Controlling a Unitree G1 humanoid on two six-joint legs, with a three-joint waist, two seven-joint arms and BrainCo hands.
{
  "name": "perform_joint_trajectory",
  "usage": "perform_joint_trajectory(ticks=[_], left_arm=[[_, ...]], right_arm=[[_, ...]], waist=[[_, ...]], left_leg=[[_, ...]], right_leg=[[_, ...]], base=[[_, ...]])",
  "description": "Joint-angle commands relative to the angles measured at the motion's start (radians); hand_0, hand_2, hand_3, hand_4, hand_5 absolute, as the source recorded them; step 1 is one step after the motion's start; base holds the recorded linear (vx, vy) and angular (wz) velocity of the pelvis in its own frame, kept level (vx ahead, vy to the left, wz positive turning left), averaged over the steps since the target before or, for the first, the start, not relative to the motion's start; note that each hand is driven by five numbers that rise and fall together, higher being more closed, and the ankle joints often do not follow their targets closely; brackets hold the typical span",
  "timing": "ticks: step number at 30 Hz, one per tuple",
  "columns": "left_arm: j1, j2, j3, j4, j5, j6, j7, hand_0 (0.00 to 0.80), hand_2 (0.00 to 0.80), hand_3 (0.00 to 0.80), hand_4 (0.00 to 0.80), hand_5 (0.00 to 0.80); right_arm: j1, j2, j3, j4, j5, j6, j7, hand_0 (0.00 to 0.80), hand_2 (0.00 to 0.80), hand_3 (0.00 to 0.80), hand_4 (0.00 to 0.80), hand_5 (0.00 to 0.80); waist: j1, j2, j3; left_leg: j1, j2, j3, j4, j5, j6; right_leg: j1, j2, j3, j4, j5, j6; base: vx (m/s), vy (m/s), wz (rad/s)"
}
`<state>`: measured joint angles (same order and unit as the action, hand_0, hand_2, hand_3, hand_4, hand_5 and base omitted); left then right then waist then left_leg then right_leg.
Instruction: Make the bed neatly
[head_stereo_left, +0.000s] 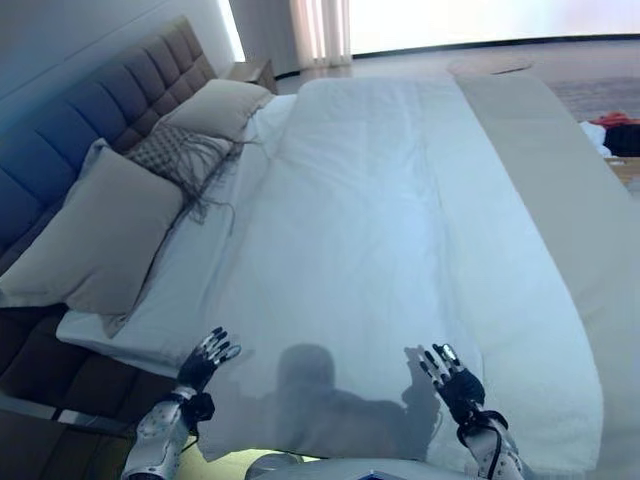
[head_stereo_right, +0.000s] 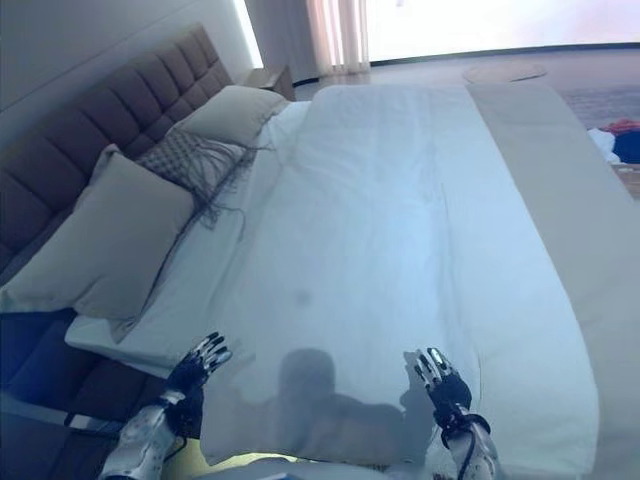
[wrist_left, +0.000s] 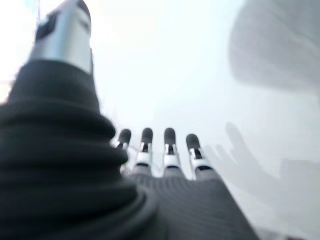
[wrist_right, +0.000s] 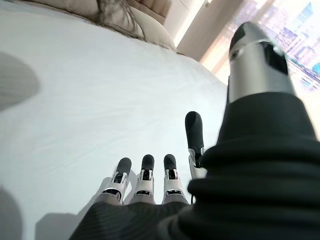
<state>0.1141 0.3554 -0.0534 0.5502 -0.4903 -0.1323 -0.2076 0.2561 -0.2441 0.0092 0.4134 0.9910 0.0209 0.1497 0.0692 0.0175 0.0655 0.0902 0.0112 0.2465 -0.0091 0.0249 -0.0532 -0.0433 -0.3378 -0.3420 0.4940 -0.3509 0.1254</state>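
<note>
Both hands hang low at the bottom of the frame, over the near edge of the white duvet (head_stereo_left: 400, 250), prob. so they can smooth or tug that edge straight. Left hand (head_stereo_left: 203, 362) sits lower left, just at the duvet's near corner; right hand (head_stereo_left: 452, 380) lower right, over the cloth itself. Fingers (wrist_right: 145, 172) on both are straight and spread, holding nothing; they hover above the cloth, not touching it.

Duvet covers the bed from centre to upper right, fairly flat, w/ a beige runner (head_stereo_left: 560, 200) along its right side. Big grey pillow (head_stereo_left: 95, 240) leans at left against the tufted headboard (head_stereo_left: 90, 110); a fringed cushion (head_stereo_left: 185, 155) and another pillow (head_stereo_left: 220, 105) sit further up, upper left.
</note>
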Motion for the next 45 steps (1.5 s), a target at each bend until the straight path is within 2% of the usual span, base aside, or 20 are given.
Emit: perform_joint_trajectory(ticks=[1, 3, 5, 8, 10, 11, 13, 15, 16, 19, 22, 25, 27, 30, 32, 35, 37, 39, 43, 45], left_arm=[[-0.022, 0.045, 0.049, -0.078, -0.063, -0.029, 0.047, 0.0, 0.0, 0.0, 0.0, 0.0], [-0.008, 0.03, 0.043, -0.071, -0.081, -0.054, 0.07, 0.0, 0.0, 0.0, 0.0, 0.0], [-0.005, 0.021, 0.038, -0.06, -0.095, -0.073, 0.083, 0.0, 0.0, 0.0, 0.0, 0.0], [-0.012, 0.016, 0.036, -0.061, -0.101, -0.064, 0.077, 0.0, 0.0, 0.0, 0.0, 0.0], [-0.007, 0.008, 0.036, -0.077, -0.094, -0.062, 0.055, 0.0, 0.0, 0.0, 0.0, 0.0], [0.005, 0.0, 0.035, -0.091, -0.085, -0.06, 0.051, 0.0, 0.0, 0.0, 0.0, 0.0], [0.031, -0.007, 0.035, -0.115, -0.082, -0.06, 0.059, 0.0, 0.0, 0.0, 0.0, 0.0], [0.058, -0.015, 0.043, -0.122, -0.098, -0.069, 0.06, 0.0, 0.0, 0.0, 0.0, 0.0], [0.067, -0.017, 0.047, -0.126, -0.102, -0.071, 0.055, 0.0, 0.0, 0.0, 0.0, 0.0], [0.082, -0.015, 0.049, -0.136, -0.084, -0.073, 0.038, 0.0, 0.0, 0.0, 0.0, 0.0], [0.066, 0.008, 0.029, -0.133, -0.068, -0.074, 0.021, 0.0, 0.0, 0.0, 0.0, 0.0], [0.036, 0.034, -0.006, -0.122, -0.071, -0.069, 0.027, 0.0, 0.0, 0.0, 0.0, 0.0], [0.039, 0.052, -0.015, -0.126, -0.084, -0.07, 0.046, 0.0, 0.0, 0.0, 0.0, 0.0], [0.052, 0.065, 0.01, -0.138, -0.096, -0.06, 0.073, 0.0, 0.0, 0.0, 0.0, 0.0], [0.044, 0.073, 0.023, -0.128, -0.07, -0.061, 0.094, 0.0, 0.0, 0.0, 0.0, 0.0], [0.018, 0.084, 0.022, -0.113, 0.008, -0.081, 0.148, 0.0, 0.0, 0.0, 0.0, 0.0], [0.008, 0.091, 0.006, -0.114, 0.143, -0.11, 0.207, 0.0, 0.0, 0.0, 0.0, 0.0], [-0.007, 0.111, -0.03, -0.117, 0.248, -0.129, 0.278, 0.0, 0.0, 0.0, 0.0, 0.0], [-0.098, 0.118, -0.098, -0.087, 0.309, -0.093, 0.352, 0.0, 0.0, 0.0, 0.0, 0.0], [-0.155, 0.099, -0.139, -0.062, 0.317, -0.079, 0.38, 0.0, 0.0, 0.0, 0.0, 0.0]], right_arm=[[-0.001, 0.057, -0.024, -0.045, 0.015, -0.017, 0.053, 0.0, 0.0, 0.0, 0.0, 0.0], [0.0, 0.048, 0.001, -0.02, 0.022, -0.022, 0.069, 0.0, 0.0, 0.0, 0.0, 0.0], [-0.02, 0.041, 0.029, 0.011, 0.026, -0.025, 0.062, 0.0, 0.0, 0.0, 0.0, 0.0], [-0.05, 0.015, 0.048, 0.024, 0.031, -0.013, 0.049, 0.0, 0.0, 0.0, 0.0, 0.0], [-0.057, -0.011, 0.053, 0.008, 0.045, -0.015, 0.029, 0.0, 0.0, 0.0, 0.0, 0.0], [-0.057, -0.024, 0.054, -0.004, 0.057, -0.013, 0.024, 0.0, 0.0, 0.0, 0.0, 0.0], [-0.051, -0.041, 0.051, -0.027, 0.073, 0.001, 0.028, 0.0, 0.0, 0.0, 0.0, 0.0], [-0.04, -0.056, 0.042, -0.04, 0.072, 0.031, 0.032, 0.0, 0.0, 0.0, 0.0, 0.0], [-0.037, -0.064, 0.04, -0.042, 0.071, 0.042, 0.037, 0.0, 0.0, 0.0, 0.0, 0.0], [-0.04, -0.075, 0.037, -0.041, 0.07, 0.045, 0.043, 0.0, 0.0, 0.0, 0.0, 0.0], [-0.055, -0.067, 0.04, -0.064, 0.087, 0.032, 0.031, 0.0, 0.0, 0.0, 0.0, 0.0], [-0.064, -0.039, 0.029, -0.09, 0.124, 0.048, 0.003, 0.0, 0.0, 0.0, 0.0, 0.0], [-0.055, -0.021, 0.041, -0.106, 0.14, 0.072, 0.013, 0.0, 0.0, 0.0, 0.0, 0.0], [-0.05, 0.012, 0.055, -0.085, 0.121, 0.079, 0.074, 0.0, 0.0, 0.0, 0.0, 0.0], [-0.042, 0.032, 0.058, -0.073, 0.108, 0.071, 0.095, 0.0, 0.0, 0.0, 0.0, 0.0], [-0.021, 0.031, 0.072, -0.06, 0.097, 0.071, 0.109, 0.0, 0.0, 0.0, 0.0, 0.0], [-0.031, 0.016, 0.099, -0.037, 0.11, 0.068, 0.093, 0.0, 0.0, 0.0, 0.0, 0.0], [-0.075, -0.002, 0.129, -0.014, 0.112, 0.08, 0.049, 0.0, 0.0, 0.0, 0.0, 0.0], [-0.136, -0.028, 0.165, -0.036, 0.129, 0.089, -0.013, 0.0, 0.0, 0.0, 0.0, 0.0], [-0.137, -0.038, 0.158, -0.045, 0.145, 0.062, -0.031, 0.0, 0.0, 0.0, 0.0, 0.0]], waist=[[0.022, -0.043, 0.014], [0.041, -0.049, 0.01], [0.057, -0.064, 0.007], [0.076, -0.085, 0.027], [0.086, -0.095, 0.045], [0.081, -0.097, 0.047], [0.063, -0.104, 0.049], [0.034, -0.097, 0.046], [0.018, -0.091, 0.043], [-0.012, -0.049, 0.031], [-0.036, -0.019, 0.029], [-0.043, -0.033, 0.053], [-0.038, -0.042, 0.067], [-0.03, -0.041, 0.072], [-0.023, -0.033, 0.064], [-0.008, -0.025, 0.04], [0.032, -0.041, 0.019], [0.06, -0.055, 0.01], [0.065, -0.065, 0.047], [0.059, -0.079, 0.063]], left_leg=[[-0.019, -0.029, -0.053, 0.115, -0.131, 0.144], [-0.052, -0.035, -0.067, 0.129, -0.115, 0.148], [-0.087, -0.029, -0.071, 0.15, -0.097, 0.13], [-0.17, 0.022, -0.063, 0.233, -0.058, 0.063], [-0.224, 0.067, -0.072, 0.298, -0.048, 0.028], [-0.215, 0.09, -0.082, 0.322, -0.081, 0.012], [-0.217, 0.124, -0.08, 0.371, -0.061, 0.017], [-0.182, 0.157, -0.107, 0.405, -0.08, 0.01], [-0.161, 0.173, -0.101, 0.378, -0.045, 0.017], [-0.057, 0.224, -0.125, 0.293, -0.017, -0.01], [0.015, 0.217, -0.122, 0.243, -0.09, -0.03], [-0.005, 0.133, -0.084, 0.294, -0.218, 0.013], [-0.017, 0.061, -0.102, 0.334, -0.272, 0.043], [0.012, -0.002, -0.096, 0.29, -0.282, 0.077], [-0.014, -0.014, -0.089, 0.275, -0.26, 0.096], [-0.051, -0.006, -0.083, 0.248, -0.213, 0.125], [-0.085, 0.007, -0.096, 0.26, -0.19, 0.122], [-0.113, 0.044, -0.103, 0.274, -0.165, 0.082], [-0.15, 0.17, -0.086, 0.279, -0.092, -0.001], [-0.186, 0.174, -0.076, 0.333, -0.11, -0.008]], right_leg=[[-0.041, -0.023, 0.078, -0.105, 0.492, 0.049], [-0.012, 0.027, 0.056, -0.131, 0.455, 0.019], [0.031, 0.078, 0.039, -0.229, 0.418, 0.0], [0.08, 0.137, 0.036, -0.339, 0.354, -0.016], [0.089, 0.14, 0.02, -0.368, 0.335, -0.031], [0.097, 0.139, 0.028, -0.369, 0.314, -0.03], [0.077, 0.128, 0.034, -0.365, 0.324, -0.052], [0.058, 0.121, 0.08, -0.328, 0.299, -0.055], [0.029, 0.112, 0.089, -0.311, 0.312, -0.067], [-0.039, 0.093, 0.141, -0.236, 0.302, -0.06], [-0.101, 0.031, 0.171, -0.189, 0.318, -0.005], [-0.112, -0.106, 0.159, -0.222, 0.441, 0.056], [-0.114, -0.167, 0.165, -0.281, 0.557, 0.089], [-0.151, -0.169, 0.18, -0.317, 0.676, 0.118], [-0.163, -0.146, 0.213, -0.25, 0.646, 0.104], [-0.142, -0.098, 0.216, -0.101, 0.559, 0.05], [-0.059, -0.07, 0.14, -0.155, 0.483, 0.014], [0.027, -0.014, 0.074, -0.303, 0.406, 0.001], [0.042, 0.012, 0.034, -0.322, 0.379, 0.015], [0.042, -0.006, 0.015, -0.33, 0.391, 0.026]], base=[[-0.124, -0.022, -0.03], [-0.12, -0.155, -0.09], [-0.124, -0.265, -0.11], [-0.159, -0.246, -0.2], [-0.175, -0.099, -0.1], [-0.089, 0.009, -0.24], [-0.128, 0.092, -0.33], [-0.111, 0.219, -0.26], [-0.163, 0.363, -0.29], [-0.125, 0.427, -0.26], [-0.103, 0.475, -0.23], [-0.165, 0.456, 0.03], [-0.126, 0.34, 0.1], [-0.143, 0.235, -0.08], [-0.216, 0.212, -0.14], [-0.182, 0.121, -0.09], [-0.109, -0.128, 0.01], [-0.079, -0.205, 0.02], [-0.144, -0.124, -0.18], [-0.166, -0.012, 0.02]])
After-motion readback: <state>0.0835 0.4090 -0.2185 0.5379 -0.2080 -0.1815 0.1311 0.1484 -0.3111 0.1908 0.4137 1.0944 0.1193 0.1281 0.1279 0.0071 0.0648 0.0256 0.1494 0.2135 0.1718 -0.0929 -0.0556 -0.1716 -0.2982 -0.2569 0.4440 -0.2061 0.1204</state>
